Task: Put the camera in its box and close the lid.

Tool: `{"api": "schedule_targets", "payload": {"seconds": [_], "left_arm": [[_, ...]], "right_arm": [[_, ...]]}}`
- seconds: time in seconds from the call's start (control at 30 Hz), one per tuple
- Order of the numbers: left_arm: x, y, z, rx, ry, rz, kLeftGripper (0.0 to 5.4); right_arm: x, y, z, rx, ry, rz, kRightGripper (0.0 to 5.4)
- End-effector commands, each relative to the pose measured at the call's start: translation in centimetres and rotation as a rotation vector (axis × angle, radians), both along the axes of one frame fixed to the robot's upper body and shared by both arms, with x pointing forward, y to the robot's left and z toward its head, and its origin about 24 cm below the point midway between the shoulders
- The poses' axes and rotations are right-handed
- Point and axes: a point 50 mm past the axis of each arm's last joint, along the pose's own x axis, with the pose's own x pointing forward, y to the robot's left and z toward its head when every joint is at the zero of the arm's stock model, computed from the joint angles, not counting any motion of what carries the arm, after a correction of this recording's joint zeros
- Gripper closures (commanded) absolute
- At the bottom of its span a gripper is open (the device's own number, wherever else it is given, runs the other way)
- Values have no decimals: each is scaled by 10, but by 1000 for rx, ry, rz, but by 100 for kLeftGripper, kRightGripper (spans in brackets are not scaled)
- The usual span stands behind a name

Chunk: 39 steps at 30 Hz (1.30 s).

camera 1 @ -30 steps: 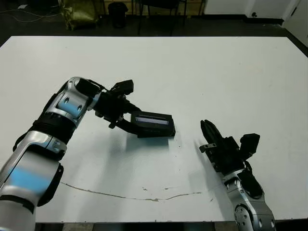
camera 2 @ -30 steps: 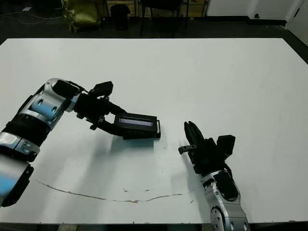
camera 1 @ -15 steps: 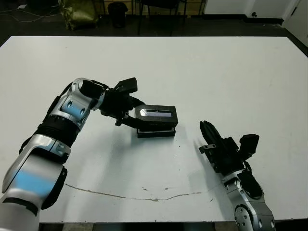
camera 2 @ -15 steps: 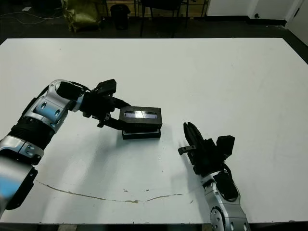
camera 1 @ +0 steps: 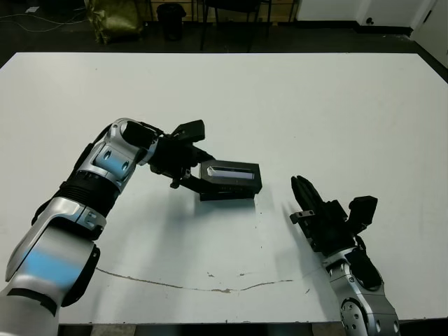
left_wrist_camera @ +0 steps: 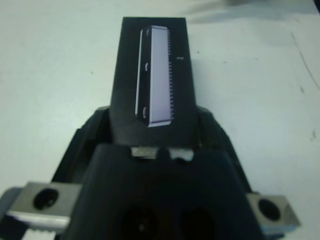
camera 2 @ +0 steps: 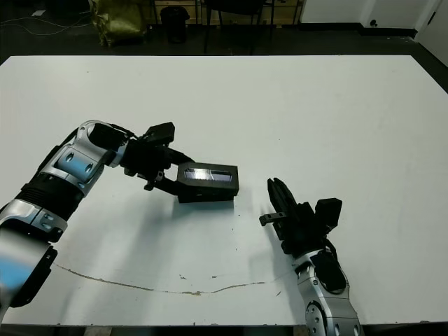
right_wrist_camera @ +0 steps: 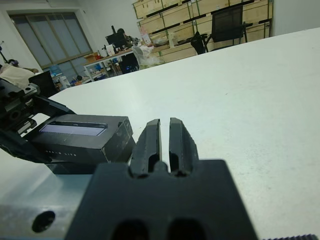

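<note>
**A:** What is on the left side?

**B:** The robot's left arm, silver and black, reaches in from the left edge over the white table (camera 1: 336, 105). Its left gripper (camera 1: 198, 176) has two black fingers closed on the near end of the lid (camera 1: 231, 175), one on each long side. The wrist view shows the lid clamped between them.

**A:** What does the lid look like, and where is it?

**B:** It is a black rectangular cover with a long pale glossy strip on top. It sits near the middle of the table, over the box (camera 1: 225, 194). It is tilted and shifted toward the right, so it does not sit flush. Only a dark edge of the box shows beneath the lid's near side.

**A:** Where is the camera?

**B:** I cannot see it. The lid covers the inside of the box.

**A:** And on the right?

**B:** The right gripper (camera 1: 302, 187) is low over the table, to the right of and apart from the box. Its two fingers are pressed together and hold nothing. They point forward across the table.

**A:** Anything else?

**B:** A thin dark scratch (camera 1: 189, 283) runs along the table near the front edge.
</note>
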Motion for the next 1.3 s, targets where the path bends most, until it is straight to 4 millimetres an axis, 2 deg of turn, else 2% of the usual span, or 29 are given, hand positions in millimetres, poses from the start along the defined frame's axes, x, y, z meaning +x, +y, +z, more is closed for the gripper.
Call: {"api": "schedule_targets", "payload": {"seconds": [0.03, 0.9, 1.3], "left_arm": [[-2, 3, -6, 23, 23, 4, 280], [-2, 1, -16, 90, 0, 54, 280], [-3, 11, -18, 130, -26, 57, 280]], "right_arm": [[-2, -2, -5, -6, 43, -8, 540], [-3, -2, -5, 0, 54, -12, 540], [-4, -3, -4, 5, 56, -19, 540]]}}
